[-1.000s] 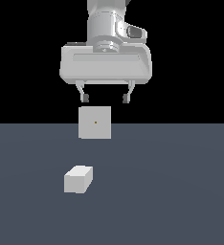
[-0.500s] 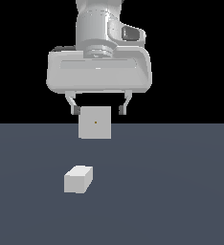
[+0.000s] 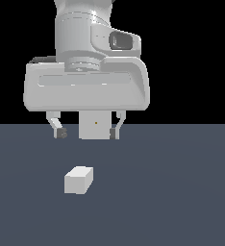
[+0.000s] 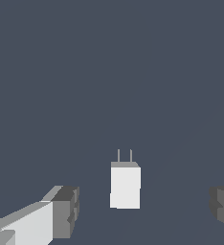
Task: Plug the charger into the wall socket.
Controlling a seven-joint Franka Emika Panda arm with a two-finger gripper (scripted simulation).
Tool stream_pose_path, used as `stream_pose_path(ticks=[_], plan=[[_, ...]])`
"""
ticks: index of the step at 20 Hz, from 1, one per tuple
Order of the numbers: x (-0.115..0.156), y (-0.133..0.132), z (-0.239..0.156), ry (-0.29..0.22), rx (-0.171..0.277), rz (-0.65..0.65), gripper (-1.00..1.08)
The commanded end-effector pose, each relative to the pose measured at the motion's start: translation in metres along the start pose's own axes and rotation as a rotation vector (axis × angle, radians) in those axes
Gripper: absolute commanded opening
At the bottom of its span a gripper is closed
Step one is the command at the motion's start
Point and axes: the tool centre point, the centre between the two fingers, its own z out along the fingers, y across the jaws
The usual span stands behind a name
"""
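Observation:
The charger (image 3: 79,179) is a small white-grey box lying flat on the dark floor, nearer the camera than the arm. In the wrist view the charger (image 4: 125,185) shows two thin prongs at one end. My gripper (image 3: 87,132) hangs open above the floor, empty, with the charger below and in front of it. In the wrist view the gripper (image 4: 145,210) has a dark pad on either side of the charger, clear of it. The wall socket (image 3: 95,126) stands upright behind the fingers, its orange dot visible, its top hidden by the hand.
A flat dark grey floor (image 3: 181,192) spreads all around under a black background. Nothing else stands on it.
The gripper has come down and toward the camera, growing larger in the exterior view and now covering the socket's top. The charger and socket have stayed put.

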Motion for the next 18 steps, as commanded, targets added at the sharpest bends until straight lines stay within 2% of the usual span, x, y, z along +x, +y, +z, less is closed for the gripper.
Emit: stream_pose_path(ticks=[1,8,18], plan=[[-0.007,-0.002,0.007,0.010,-0.001,0.009,1.00],[-0.017,-0.006,0.018,0.022,-0.004,0.021,1.00],[-0.017,-0.007,0.022,0.022,-0.005,0.022,1.00]])
